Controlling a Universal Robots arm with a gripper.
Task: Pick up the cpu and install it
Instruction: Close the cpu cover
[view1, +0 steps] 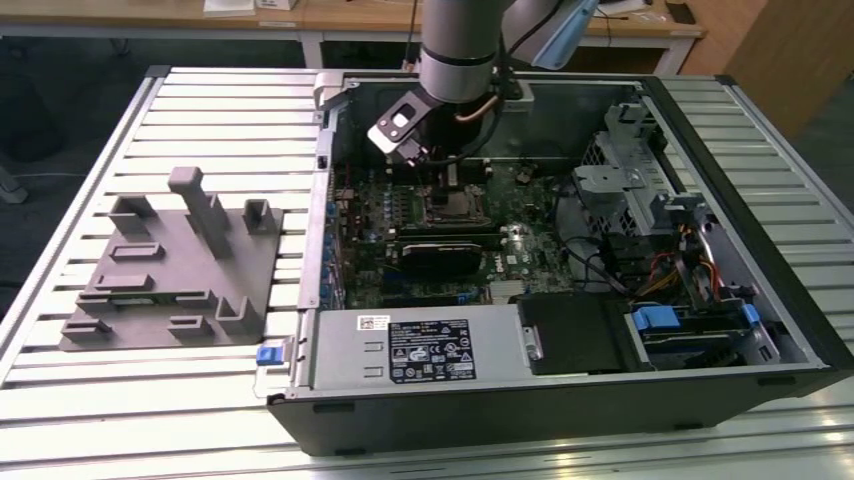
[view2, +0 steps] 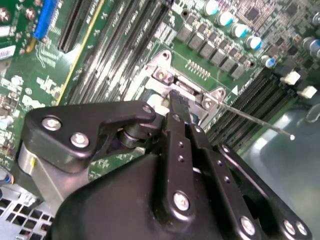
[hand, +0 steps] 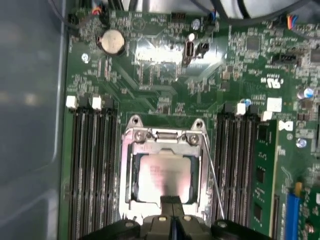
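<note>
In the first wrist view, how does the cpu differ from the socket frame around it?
The cpu is a solid, plain square plate; the socket frame is an open rectangle with screws and tabs on it. The cpu is smaller and sits inside the opening; the frame surrounds it. Both are pale silvery metal and lie flat on the green motherboard.

Legible text: none | exterior view, lower centre: white label (view1: 416, 349) on grey box (view1: 334, 362), print too small to read | first wrist view: faint marking on cpu (hand: 162, 176) top and white motherboard (hand: 150, 95) silkscreen, unreadable
</note>
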